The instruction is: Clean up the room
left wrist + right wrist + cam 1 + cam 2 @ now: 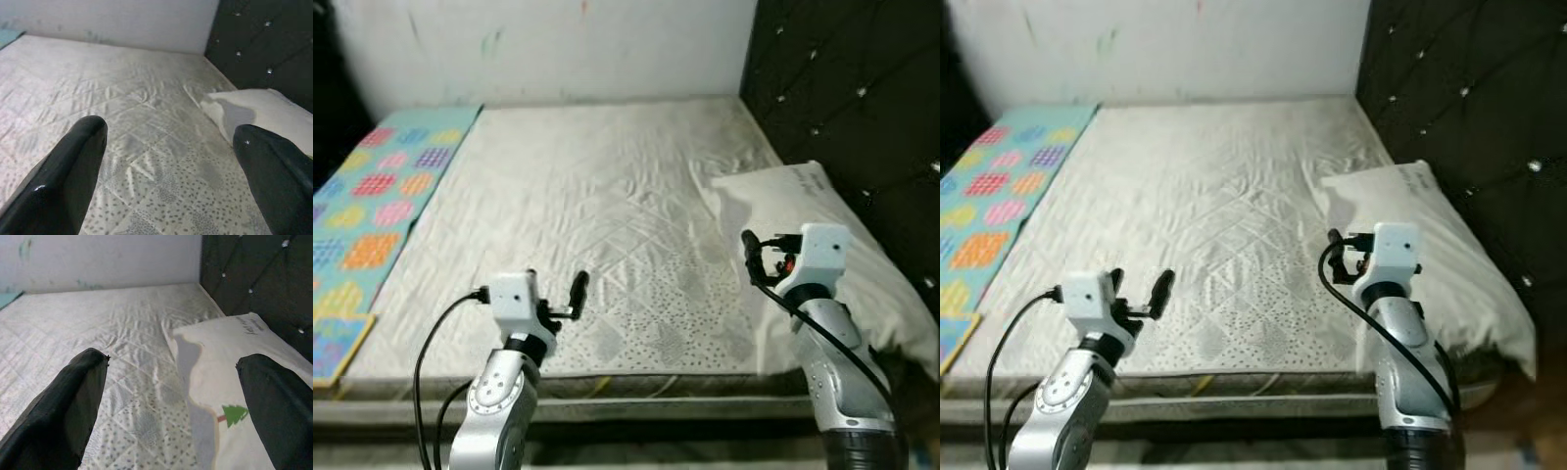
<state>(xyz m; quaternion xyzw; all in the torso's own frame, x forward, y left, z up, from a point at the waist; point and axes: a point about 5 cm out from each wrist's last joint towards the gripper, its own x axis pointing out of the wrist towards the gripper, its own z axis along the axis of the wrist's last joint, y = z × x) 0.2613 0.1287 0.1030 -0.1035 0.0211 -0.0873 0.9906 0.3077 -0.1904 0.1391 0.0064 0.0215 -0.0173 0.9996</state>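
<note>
Nearest, both arms are raised over the bed's near edge: left gripper (563,298) spread wide, holding nothing; right gripper (171,401) also parted and empty, just short of the white pillow (803,211). The pillow lies on the mattress (587,196) against the dark tufted headboard (842,88). Far left, a colourful mat (372,206).
</note>
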